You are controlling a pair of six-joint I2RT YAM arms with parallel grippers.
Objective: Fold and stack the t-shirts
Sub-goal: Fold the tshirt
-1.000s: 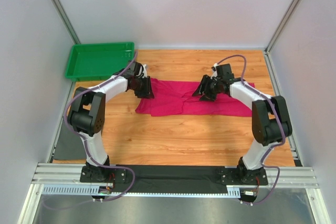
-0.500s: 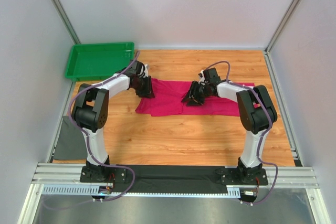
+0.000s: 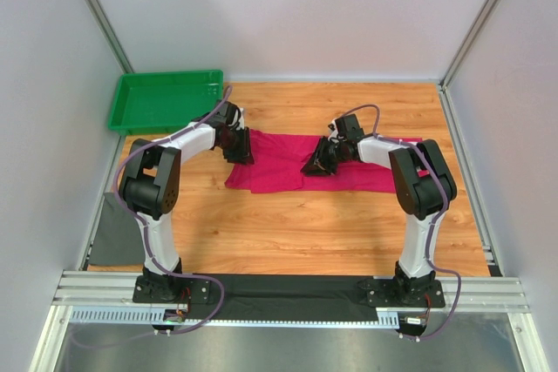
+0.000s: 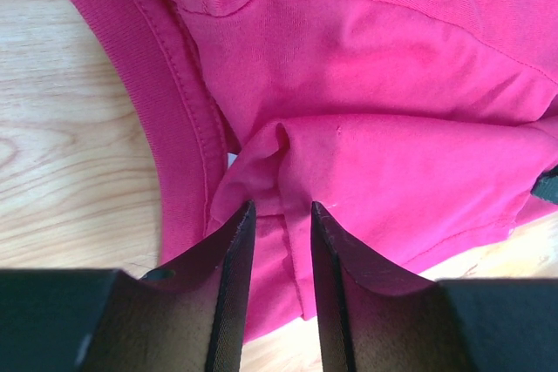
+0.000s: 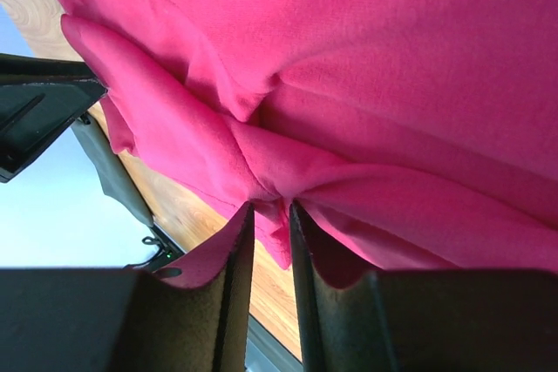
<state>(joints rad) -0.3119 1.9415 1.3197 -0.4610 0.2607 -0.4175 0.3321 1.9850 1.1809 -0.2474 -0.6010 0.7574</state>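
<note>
Leftward slides the right tool [image 3: 316,165] over the last second. Its arm, bolted at the near edge of the worktop [image 3: 305,233], bends further in toward the middle, while the left tool [image 3: 241,147] keeps its place nearer the left edge. The gap between the two is narrower than before.

The magenta t-shirt [image 3: 279,163] lies stretched sideways across the far half of the worktop, with its right end reaching toward the right edge. In the right wrist view, the right tool [image 5: 268,208] is closing on a raised ridge of cloth, and creases fan away from the ridge. In the left wrist view, the left tool [image 4: 281,206] is likewise closing on a small fold, just beside a stitched hem, with bare wood showing to its left.

My reading is that both tools are closing in to grasp the shirt, so a first fold is not yet under way. Most of the cloth is flat on the wood, and nothing is stacked.

Beyond, at the far left corner, sits the green tray [image 3: 116,104], well apart from the shirt.
</note>
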